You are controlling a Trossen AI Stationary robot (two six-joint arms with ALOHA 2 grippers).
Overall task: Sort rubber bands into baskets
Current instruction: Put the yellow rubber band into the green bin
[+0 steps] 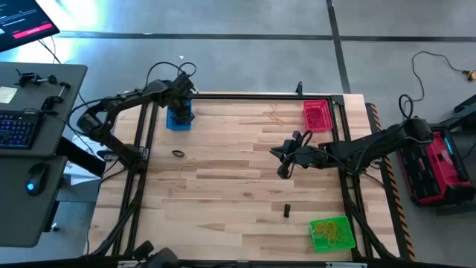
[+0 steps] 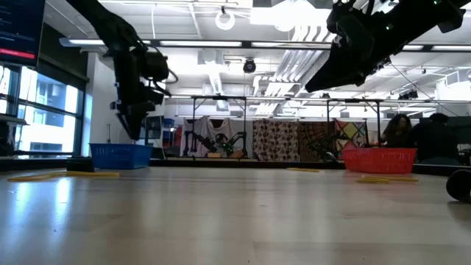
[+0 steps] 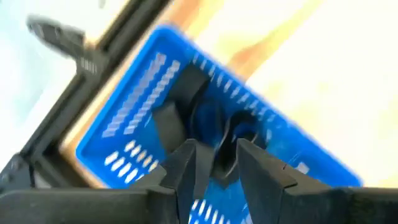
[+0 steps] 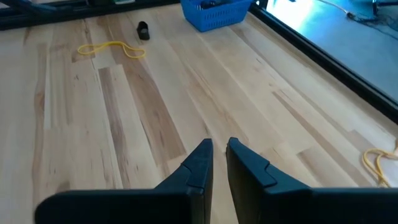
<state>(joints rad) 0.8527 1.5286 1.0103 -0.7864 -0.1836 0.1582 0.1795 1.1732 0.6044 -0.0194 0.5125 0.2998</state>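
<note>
The blue basket (image 1: pixel 179 119) stands at the table's far left, the red basket (image 1: pixel 316 115) at the far right, and the green basket (image 1: pixel 331 233), holding yellow bands, at the near right. My left gripper (image 3: pixel 217 149) hangs over the blue basket, pointing down, with nothing between its fingers. Black bands (image 3: pixel 177 93) lie in that basket. My right gripper (image 4: pixel 219 146) is shut and empty above the bare middle of the table (image 1: pixel 281 155). A black band (image 1: pixel 178 153) and a yellow band (image 1: pixel 186 167) lie loose at the left. My left gripper has nothing between its two fingers, coming from above and pointing down into the blue basket. The picture is blurred. The black bands lie below the fingers on the basket's floor.
Another yellow band (image 1: pixel 275 115) lies near the red basket, and a small black thing (image 1: pixel 286 211) near the green one. A dark frame rail (image 1: pixel 260 95) runs along the table's far edge. A desk with a keyboard (image 1: pixel 18 126) stands left; a red and black case (image 1: pixel 439 164) right.
</note>
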